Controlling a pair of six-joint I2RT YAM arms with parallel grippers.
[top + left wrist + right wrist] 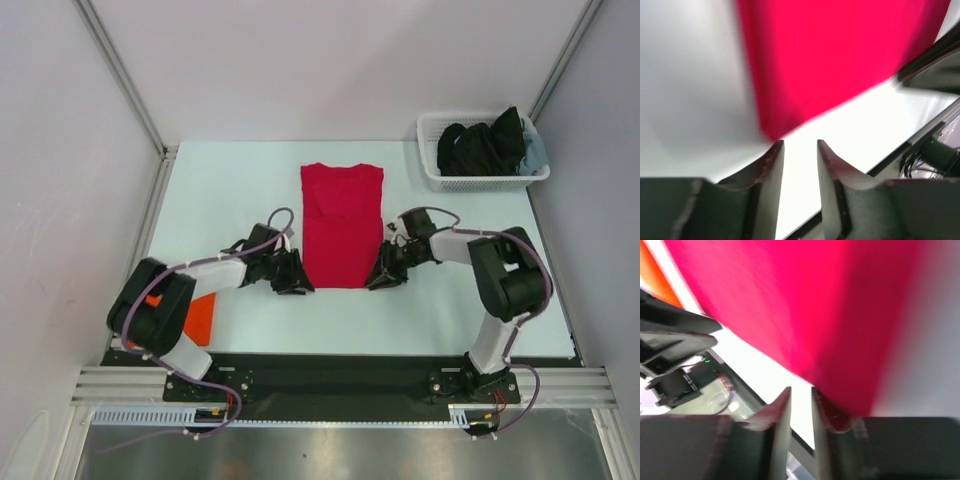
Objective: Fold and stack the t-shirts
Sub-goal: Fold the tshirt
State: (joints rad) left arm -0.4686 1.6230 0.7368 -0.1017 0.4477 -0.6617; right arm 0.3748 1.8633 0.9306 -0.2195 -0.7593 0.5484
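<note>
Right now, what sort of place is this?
Probably a lab test cell for robots, not a laundry: two arms bolted to a rail at a table, plain walls on metal posts, and just a red shirt, an orange one and a basket.

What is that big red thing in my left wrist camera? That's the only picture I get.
Observer: It's a red t-shirt, folded into a long strip and lying flat in the middle of the table.
Operator: Where's the other arm?
Observer: The right gripper sits at the shirt's near right corner, across from the left gripper at the near left corner.
Operator: Are there more shirts?
Observer: Yes, an orange t-shirt lies at the table's near left, partly hidden by the left arm.
</note>
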